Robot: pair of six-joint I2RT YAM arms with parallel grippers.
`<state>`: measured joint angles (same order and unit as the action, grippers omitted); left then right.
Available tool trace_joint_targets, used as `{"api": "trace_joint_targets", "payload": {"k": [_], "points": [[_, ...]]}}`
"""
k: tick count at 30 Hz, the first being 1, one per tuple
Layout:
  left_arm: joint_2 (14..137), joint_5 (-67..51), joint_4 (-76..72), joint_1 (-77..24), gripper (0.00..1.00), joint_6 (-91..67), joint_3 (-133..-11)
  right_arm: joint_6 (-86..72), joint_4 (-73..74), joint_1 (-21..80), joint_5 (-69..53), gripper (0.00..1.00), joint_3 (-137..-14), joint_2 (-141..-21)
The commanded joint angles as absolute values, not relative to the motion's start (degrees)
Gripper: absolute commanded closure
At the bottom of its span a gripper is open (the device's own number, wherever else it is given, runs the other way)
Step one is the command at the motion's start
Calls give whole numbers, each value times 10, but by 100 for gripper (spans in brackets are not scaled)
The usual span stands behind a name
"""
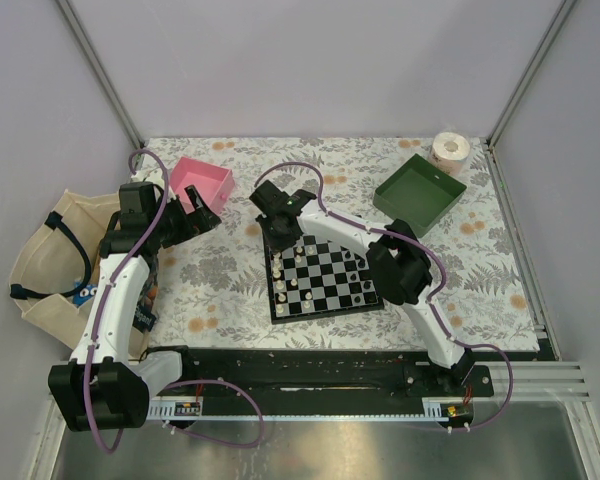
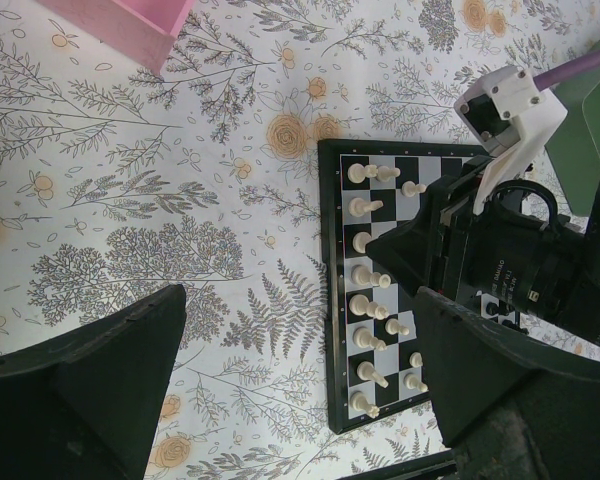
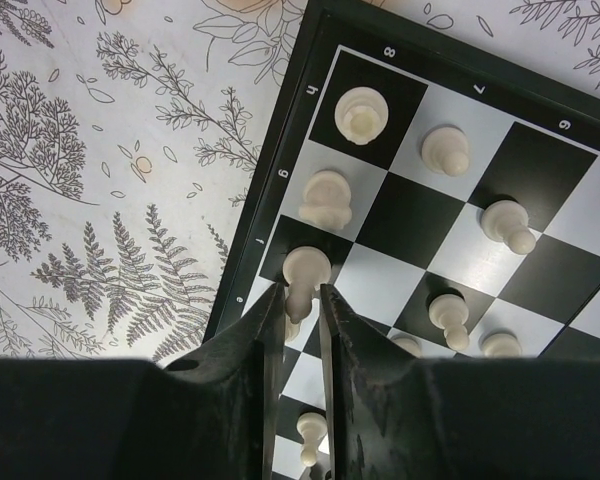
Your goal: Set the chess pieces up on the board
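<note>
Cream chess piece (image 3: 306,272) stands on the board (image 3: 540,162) — the right gripper (image 3: 300,293) narrowly parted around it. Left gripper (image 2: 300,300) hangs wide open.

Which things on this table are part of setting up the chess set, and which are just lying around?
Part of the job: chessboard, chess pieces.
Just lying about: pink tray, green tray, roll of paper, cloth bag.
</note>
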<state>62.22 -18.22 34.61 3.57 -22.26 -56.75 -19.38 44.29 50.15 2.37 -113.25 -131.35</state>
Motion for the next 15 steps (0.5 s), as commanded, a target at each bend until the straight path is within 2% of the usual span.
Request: {"api": "trace_joint_targets", "payload": {"k": [1,8,15], "points": [[613,-192,329,38,1,-215,-573,-187,444,508,33,69,-1158,-1300],[613,-190,330,38,1,-215,-573,-169,456,508,40,63,-1169,-1263],[613,-193,329,38,1,-215,-573,-176,424,486,72,61,-1102,-1184]]}}
